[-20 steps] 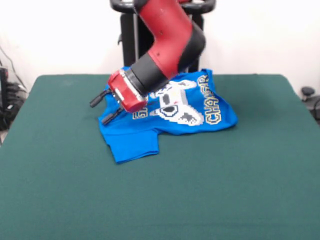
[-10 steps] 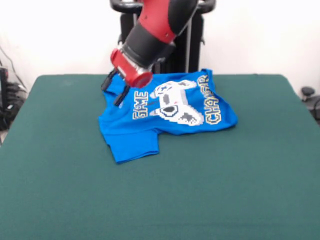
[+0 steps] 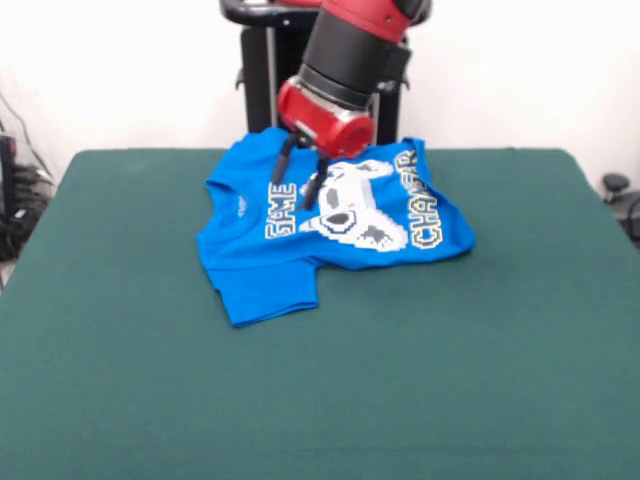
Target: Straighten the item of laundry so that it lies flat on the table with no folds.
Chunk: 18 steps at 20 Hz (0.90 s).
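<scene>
The gripper [image 3: 296,183] hangs above the upper middle of the T-shirt [image 3: 330,225], its two dark fingers [image 3: 284,166] spread apart and pointing down and slightly to the picture's left, with nothing between them. Whether the fingertips touch the cloth or hover above it cannot be told from this view. Directly behind the fingers sits the red wrist collar, then a black cuff, then the red arm [image 3: 355,45] rising out of the top of the picture.

Under and around the fingertips lies the blue shirt, printed side up. Just to the left of the gripper reads "GAME"; just beneath and to the right of it is the white game-controller print, and further right "CHANGER" runs along the shirt, turned on its side. The collar opening lies to the picture's left of the gripper, near the shirt's left edge. Below and to the left of the gripper, a flap of the shirt juts toward the near side of the table, with a fold line where it meets the body. The shirt's right edge is bunched and rumpled.

The green table [image 3: 320,390] spreads well beyond the shirt on all sides but the far one.
</scene>
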Motion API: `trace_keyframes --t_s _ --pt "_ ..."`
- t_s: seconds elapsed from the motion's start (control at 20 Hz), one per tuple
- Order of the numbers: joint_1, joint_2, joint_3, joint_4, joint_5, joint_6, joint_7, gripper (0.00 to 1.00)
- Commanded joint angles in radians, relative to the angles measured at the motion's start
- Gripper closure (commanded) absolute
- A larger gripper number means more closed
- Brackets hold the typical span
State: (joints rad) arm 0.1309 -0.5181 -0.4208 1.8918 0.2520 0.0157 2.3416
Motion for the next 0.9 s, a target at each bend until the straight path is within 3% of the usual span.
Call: trace_keyframes --t_s 0.05,0.5,0.9 --pt "-0.099 -0.064 0.351 0.177 0.016 0.051 0.171 0.0" --pt "-0.046 -0.007 0.29 0.183 0.055 0.066 0.204 0.0" --pt "-0.071 -0.073 0.355 0.313 0.064 0.045 0.239 0.0"
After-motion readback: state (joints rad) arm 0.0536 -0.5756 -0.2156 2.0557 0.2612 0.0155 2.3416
